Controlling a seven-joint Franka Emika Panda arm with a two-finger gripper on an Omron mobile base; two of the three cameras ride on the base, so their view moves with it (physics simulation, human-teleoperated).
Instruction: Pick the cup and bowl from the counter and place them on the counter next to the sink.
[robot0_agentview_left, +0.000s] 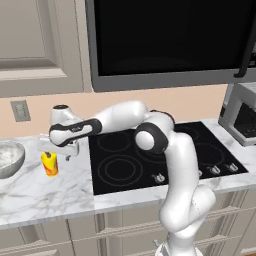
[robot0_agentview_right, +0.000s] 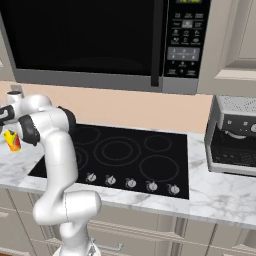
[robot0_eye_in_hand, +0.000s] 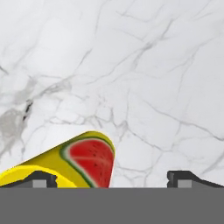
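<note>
Yellow cup (robot0_agentview_left: 49, 164) under open pincer (robot0_agentview_left: 56, 150)

A black glass cooktop (robot0_agentview_left: 165, 156) sits in the worktop, a row of knobs (robot0_agentview_right: 131, 183) along its front edge. Above hangs a dark microwave (robot0_agentview_right: 100, 40) with a button panel. A grey toaster oven (robot0_agentview_right: 234, 142) stands right; a wall outlet (robot0_agentview_left: 20, 110) left

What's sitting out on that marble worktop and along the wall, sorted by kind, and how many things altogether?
Cups: 1, the yellow cup
Bowls: 1, the grey-white bowl
Cooktops: 1, the black cooktop
Microwaves: 1, the microwave
Countertop appliances: 1, the silver appliance
Total: 5
</note>
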